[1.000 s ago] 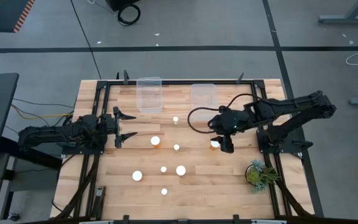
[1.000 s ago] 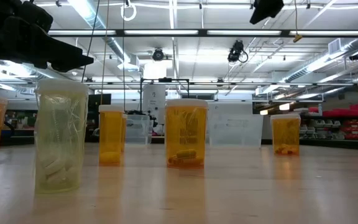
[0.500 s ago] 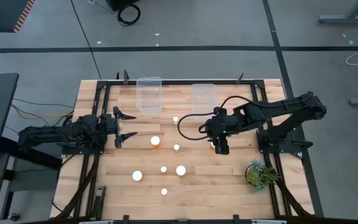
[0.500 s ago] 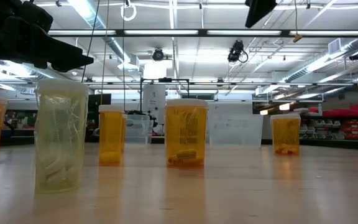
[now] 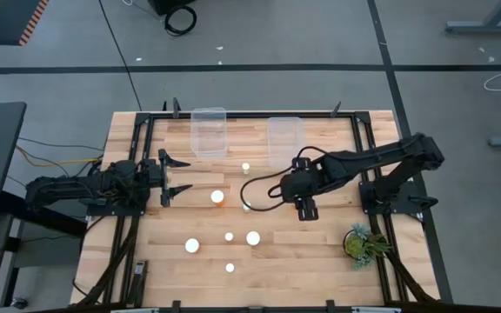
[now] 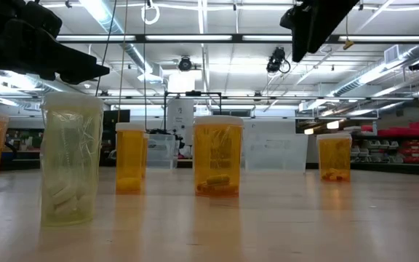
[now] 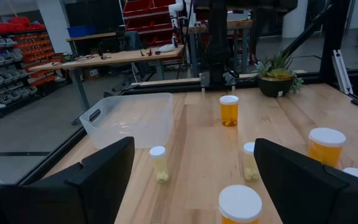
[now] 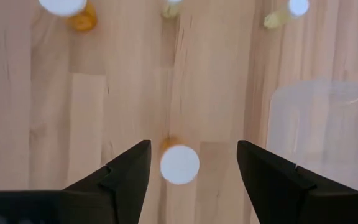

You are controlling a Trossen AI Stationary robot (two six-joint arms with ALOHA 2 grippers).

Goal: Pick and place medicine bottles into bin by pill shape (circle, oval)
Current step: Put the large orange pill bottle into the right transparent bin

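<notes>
Several amber medicine bottles with white caps stand on the wooden table: one near the bins, two mid-table, and more toward the front. My right gripper points straight down, open, over one bottle, whose cap shows between its fingers without touching them. In the high view the gripper hides that bottle. From the left wrist view it is the bottle under the right arm. My left gripper waits open at the table's left side.
Two clear plastic bins stand at the table's far edge; one bin's wall shows beside my right gripper. A small green potted plant sits at the front right. A black frame runs round the table.
My right arm has turned its wrist and come lower, so its gripper now covers the bottle that showed beside it before. The left arm and the bottles have not moved.
</notes>
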